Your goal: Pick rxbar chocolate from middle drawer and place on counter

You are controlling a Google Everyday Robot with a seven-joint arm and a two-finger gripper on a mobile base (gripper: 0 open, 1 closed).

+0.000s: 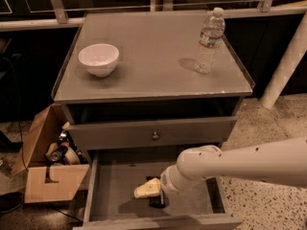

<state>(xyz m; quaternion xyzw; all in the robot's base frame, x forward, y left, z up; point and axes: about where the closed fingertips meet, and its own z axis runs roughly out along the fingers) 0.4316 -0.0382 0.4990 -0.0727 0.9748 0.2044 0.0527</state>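
1. Camera view looks down on the table (153,51). The middle drawer (115,188) is pulled out below it, so its grey floor can be reached from above.
2. The arm (240,164) enters from the right and bends down over the drawer. That puts the tool (149,191) low inside, close to the floor.
3. The rxbar chocolate (156,201) seems to be the small dark shape on the drawer floor right at the tool's tip. It is partly covered, so this is likely rather than certain.
4. Whether the tool is open or clamped on the bar cannot be told from this angle.
5. My reading is that the grasp is the step in hand: the bar appears to lie low in the drawer, and none of it is on the table.
6. The bowl (99,59) sits at the table's left and the water bottle (209,41) stands upright at its right. The bare grey surface between them looks a sensible spot for the bar.
7. The drawer front with the knob (155,136) above is shut, and the table's edge overhangs it. A lift would probably need to come outward before rising.
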